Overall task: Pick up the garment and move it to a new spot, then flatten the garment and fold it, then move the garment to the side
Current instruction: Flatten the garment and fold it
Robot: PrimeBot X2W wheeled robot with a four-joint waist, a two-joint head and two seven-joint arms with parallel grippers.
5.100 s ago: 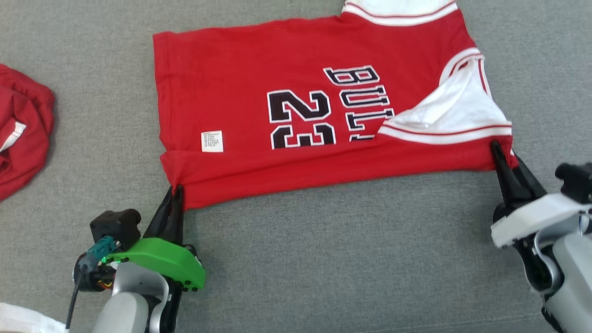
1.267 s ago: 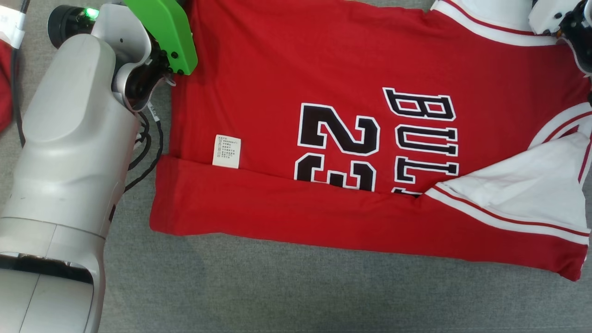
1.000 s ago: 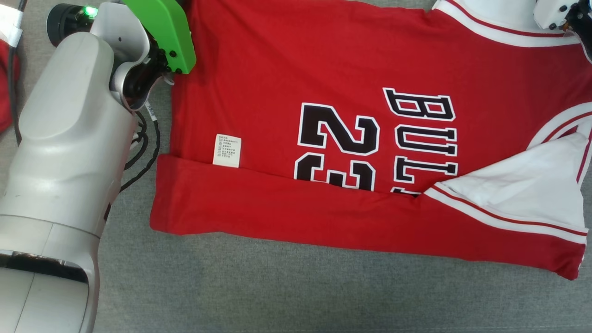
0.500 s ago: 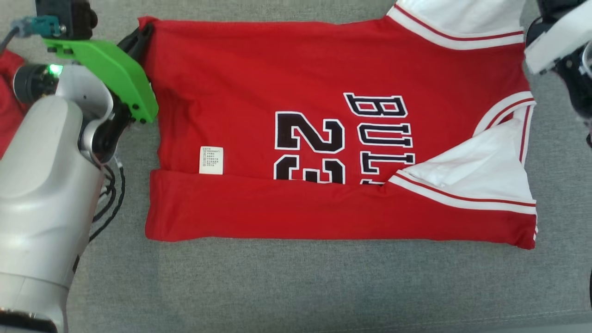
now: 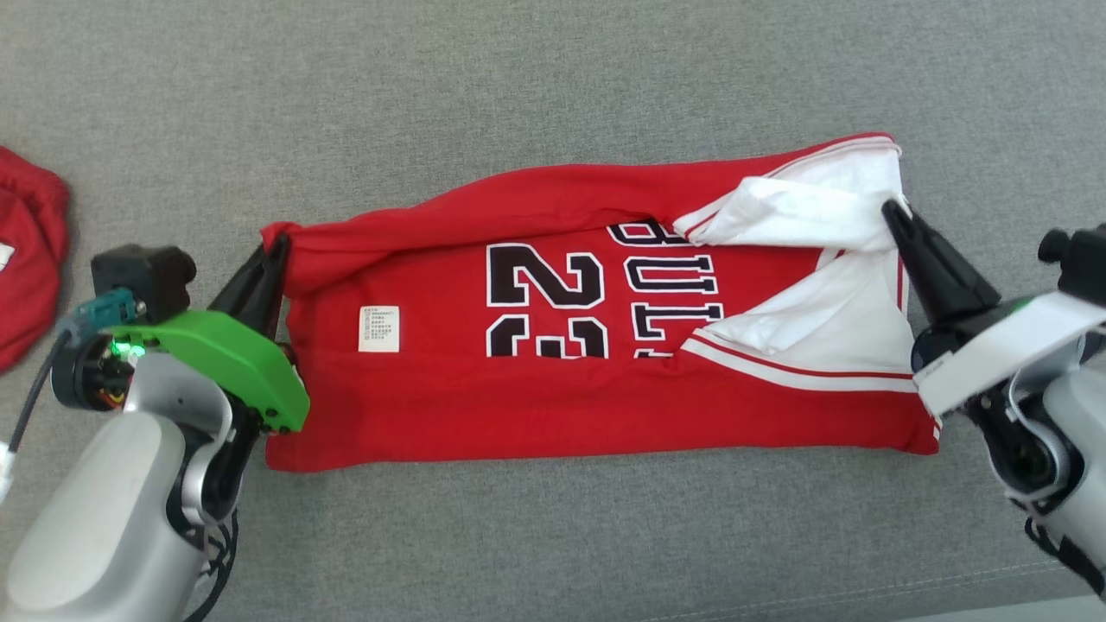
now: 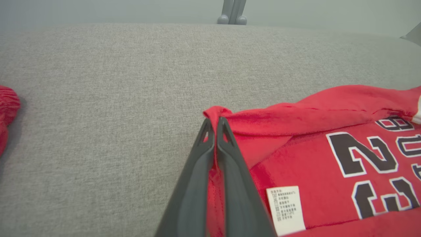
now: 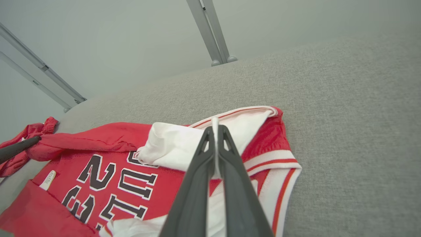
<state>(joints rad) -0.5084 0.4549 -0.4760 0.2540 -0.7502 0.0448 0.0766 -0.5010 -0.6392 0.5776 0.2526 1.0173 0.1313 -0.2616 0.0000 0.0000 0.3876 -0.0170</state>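
- Head view, counted from the left: one crumpled red cloth, two pincers, one red jersey and one white label.
- At the far left edge the red cloth lies on the grey tabletop, well apart from the red jersey.
- Next comes the left pincer, its two dark fingers pressed together with no gap. It pinches the jersey's far left corner. In the left wrist view, red fabric bunches over the tips of the left pincer and runs down between the fingers.
- Mid-tabletop, the red jersey lies stretched left to right between the two pincers. Its far edge is rolled toward the robot, over the top of the lettering. Its near edge is folded up over the lower part of the number 23.
- On the jersey, the white label sits just left of the number 23.
- At the right, the right pincer is clamped tight on the white fabric at the jersey's far right corner. In the right wrist view, a thin white strip shows between the fingers of the right pincer.
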